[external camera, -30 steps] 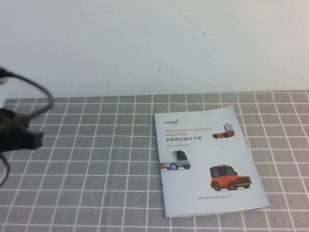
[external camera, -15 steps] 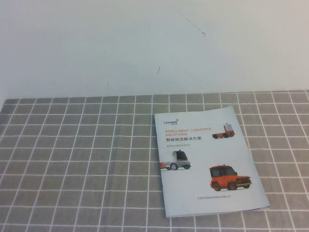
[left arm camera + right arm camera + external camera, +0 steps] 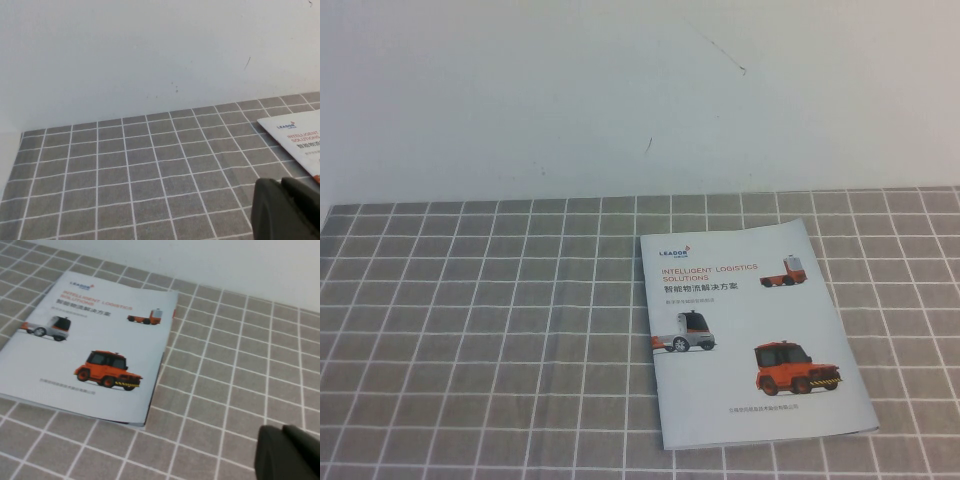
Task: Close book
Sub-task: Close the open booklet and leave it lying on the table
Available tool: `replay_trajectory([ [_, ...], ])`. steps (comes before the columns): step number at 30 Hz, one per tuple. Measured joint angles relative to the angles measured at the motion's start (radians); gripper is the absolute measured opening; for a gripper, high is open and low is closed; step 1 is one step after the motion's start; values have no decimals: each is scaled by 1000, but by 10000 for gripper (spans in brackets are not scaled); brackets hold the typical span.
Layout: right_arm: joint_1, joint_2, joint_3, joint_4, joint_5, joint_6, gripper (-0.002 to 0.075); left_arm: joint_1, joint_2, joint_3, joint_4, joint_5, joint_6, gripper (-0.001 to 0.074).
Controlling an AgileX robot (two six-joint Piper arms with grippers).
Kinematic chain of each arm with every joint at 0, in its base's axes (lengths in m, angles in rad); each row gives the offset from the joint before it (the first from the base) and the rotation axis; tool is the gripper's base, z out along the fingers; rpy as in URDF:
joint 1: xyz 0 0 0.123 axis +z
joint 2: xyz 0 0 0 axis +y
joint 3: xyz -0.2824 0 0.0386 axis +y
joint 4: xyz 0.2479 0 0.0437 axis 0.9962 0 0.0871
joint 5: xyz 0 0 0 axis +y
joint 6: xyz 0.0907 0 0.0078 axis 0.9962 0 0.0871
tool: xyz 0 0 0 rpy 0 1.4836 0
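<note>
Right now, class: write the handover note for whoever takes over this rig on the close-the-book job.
The left pincer is outside the high view, above the checked cloth on the left of the book and clear of it.
The right pincer is also outside the high view, above the cloth on the book's right and clear of it.
The book lies flat, cover up, closed.
Done: closing. Left: apparently nothing.

A: Saw grey squares, white grid lines on the tablecloth [image 3: 480,340]?
B: Did. Noted pale blue book [image 3: 720,385] cover, red lettering, 3 vehicles in orange, white. Found left gripper [image 3: 287,210], right gripper [image 3: 287,452] black over that cloth.
</note>
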Motion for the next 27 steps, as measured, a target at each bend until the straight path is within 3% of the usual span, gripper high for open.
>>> replay_trajectory([
  [27, 8, -6, 0, 36, 10, 0, -3, 0, -12, 35, 26, -1, 0, -4],
])
